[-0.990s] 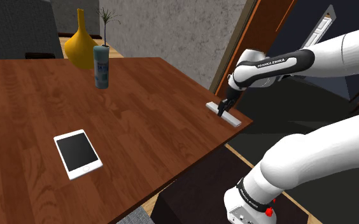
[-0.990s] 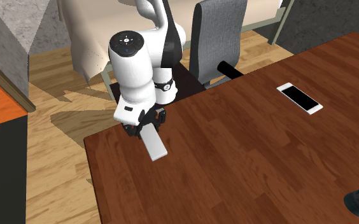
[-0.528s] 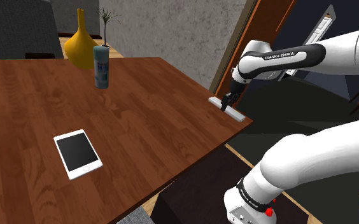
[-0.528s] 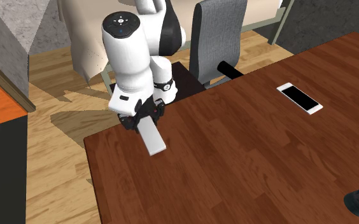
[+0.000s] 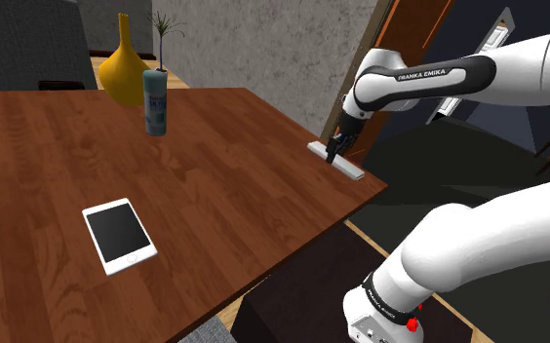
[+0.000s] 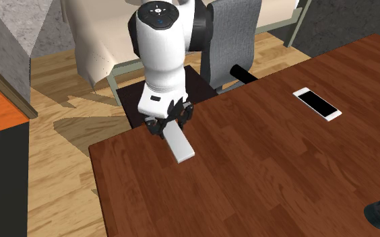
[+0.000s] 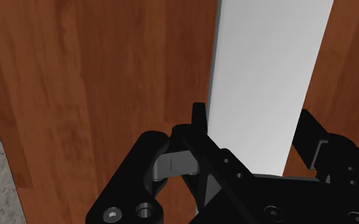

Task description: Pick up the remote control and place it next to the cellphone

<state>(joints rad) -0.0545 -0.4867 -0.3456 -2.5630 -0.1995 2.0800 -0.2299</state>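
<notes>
Gripping the remote control (image 5: pixel 349 169) by one end: gripper (image 5: pixel 335 148) fingers (image 7: pixel 198 118) clasp the plain white slab from both sides, and its free end points away from the hand. It is at the wooden table (image 5: pixel 215 166) corner, seemingly just off the wood. The cellphone (image 5: pixel 119 234) lies flat, screen up, well apart across the table. A yellow vase (image 5: pixel 124 68) stands at the far edge.

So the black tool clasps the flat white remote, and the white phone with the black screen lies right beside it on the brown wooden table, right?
Not quite: the black tool does clasp the flat white remote, but the white phone with the black screen lies far from it across the brown wooden table, as the shoulder view shows.
</notes>
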